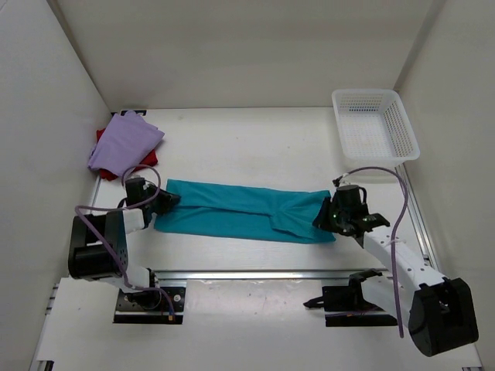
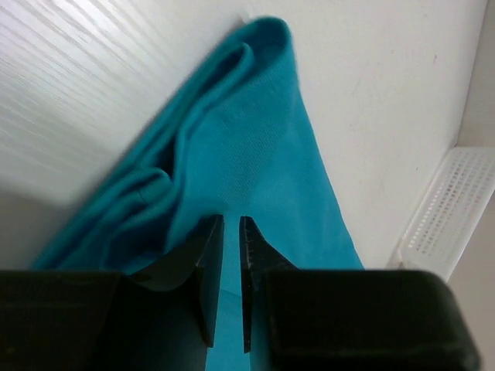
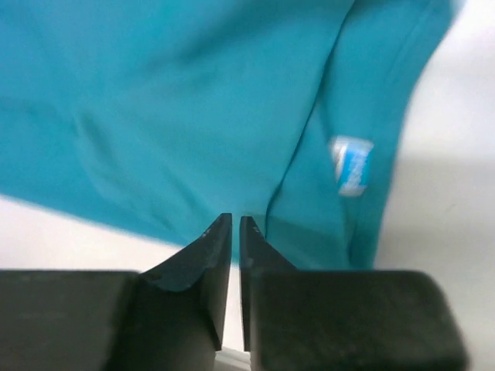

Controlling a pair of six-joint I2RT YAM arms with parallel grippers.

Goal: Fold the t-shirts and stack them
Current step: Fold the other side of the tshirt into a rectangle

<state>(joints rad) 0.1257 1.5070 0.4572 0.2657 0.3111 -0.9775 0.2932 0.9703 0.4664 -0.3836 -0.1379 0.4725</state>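
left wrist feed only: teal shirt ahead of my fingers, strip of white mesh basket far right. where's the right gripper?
Observer: The right gripper is at the opposite end of the teal t-shirt, which lies as a long band between the two arms.
Operator: other shirts anywhere?
Observer: Yes. The lavender t-shirt lies folded on top of the dark red t-shirt in the far-left corner.
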